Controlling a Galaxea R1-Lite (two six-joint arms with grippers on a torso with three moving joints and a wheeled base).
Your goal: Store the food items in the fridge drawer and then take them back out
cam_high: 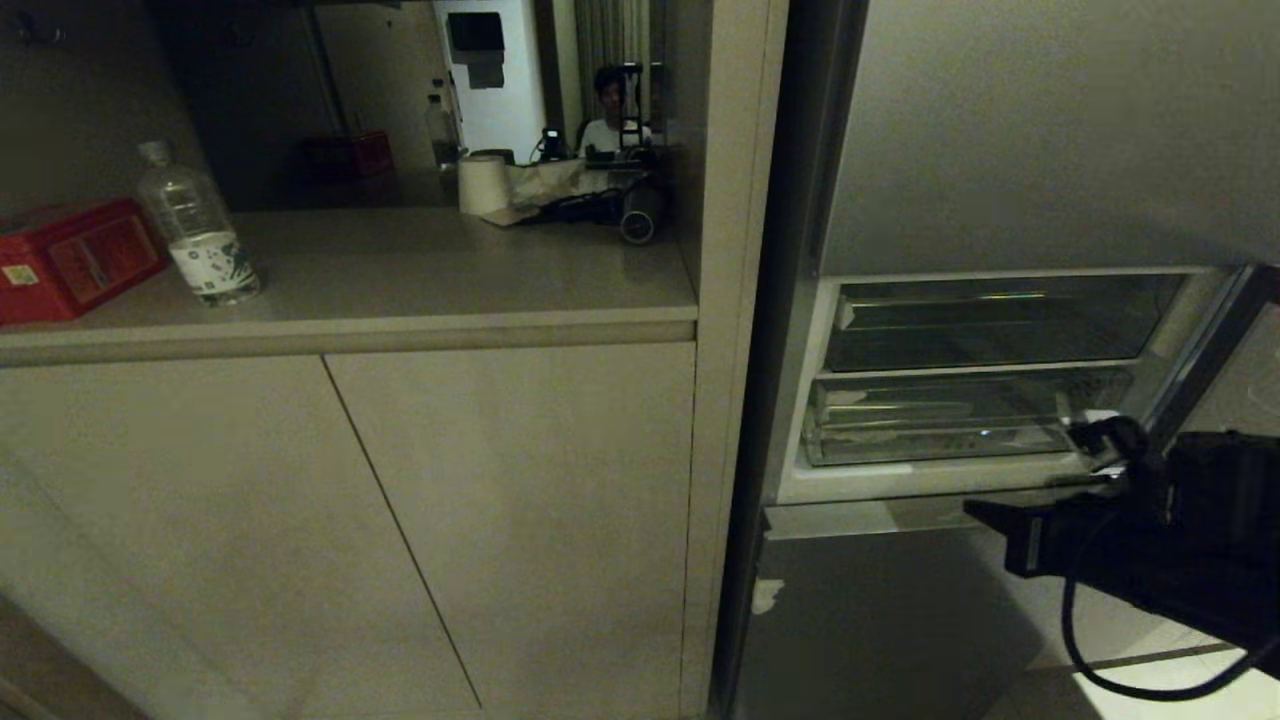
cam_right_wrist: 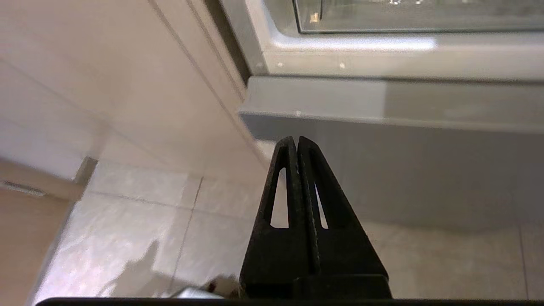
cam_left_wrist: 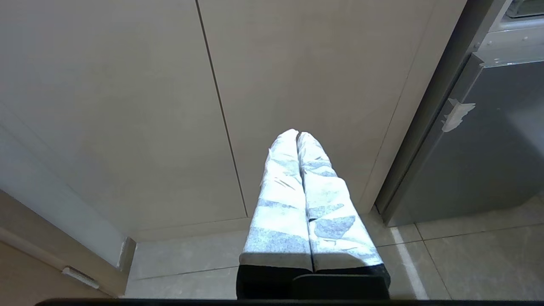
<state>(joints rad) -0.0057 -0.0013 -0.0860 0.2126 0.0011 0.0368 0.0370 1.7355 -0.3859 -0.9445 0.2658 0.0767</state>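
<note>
No food items show in any view. The fridge drawer (cam_high: 940,425), a clear shallow tray, sits pushed in inside the open fridge compartment, below another clear bin (cam_high: 990,320); its front edge also shows in the right wrist view (cam_right_wrist: 403,19). My right gripper (cam_high: 978,511) is shut and empty, held level just below and in front of the compartment's white sill; in its own view (cam_right_wrist: 296,140) it points at the grey lower door panel (cam_right_wrist: 425,170). My left gripper (cam_left_wrist: 297,134), with white-wrapped fingers, is shut and empty, low near the floor and facing the beige cabinet doors.
Left of the fridge stands a beige cabinet (cam_high: 400,520) with a counter holding a red box (cam_high: 70,255), a water bottle (cam_high: 197,225) and a paper roll (cam_high: 483,183). A person (cam_high: 612,110) sits far behind. Tiled floor (cam_left_wrist: 467,263) lies below.
</note>
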